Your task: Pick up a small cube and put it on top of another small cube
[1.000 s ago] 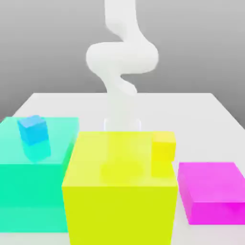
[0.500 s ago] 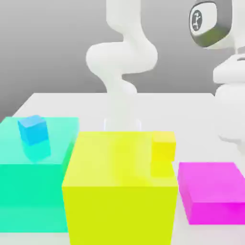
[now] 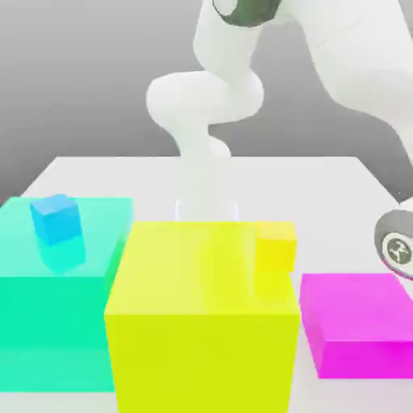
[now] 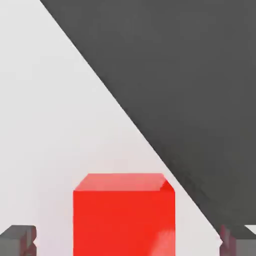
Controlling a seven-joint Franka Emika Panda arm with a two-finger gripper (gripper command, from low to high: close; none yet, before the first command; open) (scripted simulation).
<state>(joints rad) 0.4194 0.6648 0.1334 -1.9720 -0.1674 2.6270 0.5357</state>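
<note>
The small cube, plain glossy red, rests on the white table in the hand view, close to the table's edge. My gripper straddles it. One dark fingertip stands on each side, with a bare gap of table between each fingertip and the cube. The jaws are open and touch nothing. In the exterior view my white arm arches over to the exterior view's right, and its wrist hangs low at the picture's right edge.
A big teal block carries a small blue cube. A big yellow block carries a small yellow cube. A low magenta block lies just below the wrist. Beyond the table edge is dark floor.
The arm has swung over to the exterior view's right and come down, its wrist dropping from high up to just above the magenta block. The blocks and cubes have not moved.
</note>
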